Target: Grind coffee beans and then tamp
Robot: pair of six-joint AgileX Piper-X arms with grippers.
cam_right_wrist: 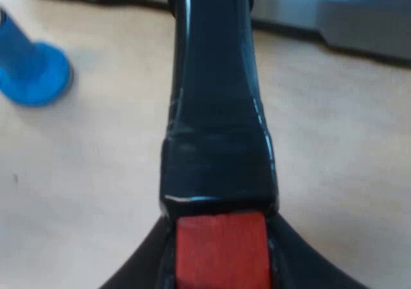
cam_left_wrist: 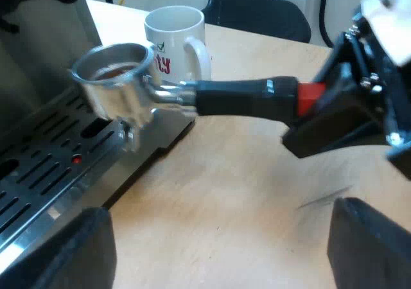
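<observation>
1. Our right gripper (cam_left_wrist: pixel 334 119) is clamped on the red end of the holder (cam_left_wrist: pixel 212 99) and carries it clear of the table (cam_left_wrist: pixel 244 192).
2. The coming move turns on the holder's long axis. Its basket (cam_left_wrist: pixel 115 77) hangs over the espresso machine's (cam_left_wrist: pixel 38 38) drip tray (cam_left_wrist: pixel 45 173), and the handle runs straight out from the machine to our right gripper. The holder is roughly level, with the basket mouth up.
3. Our left gripper (cam_left_wrist: pixel 221 237) has its fingers apart and holds nothing. It hovers over the table just off the machine's front, with the handle crossing ahead of it.
4. The blue tamper (cam_right_wrist: pixel 32 70) stands on the table near the machine's front, beside the handle but apart from it.
5. The basket shows a brownish fill that we judge to be ground coffee, though we cannot tell how full it is. The mug (cam_left_wrist: pixel 174 38) stands by the machine beyond the basket, and its inside is hidden.
6. We judge that tamping remains to be done and that the free left gripper is the likely one to fetch the tamper. We cannot tell how near it is to the tamper.
</observation>
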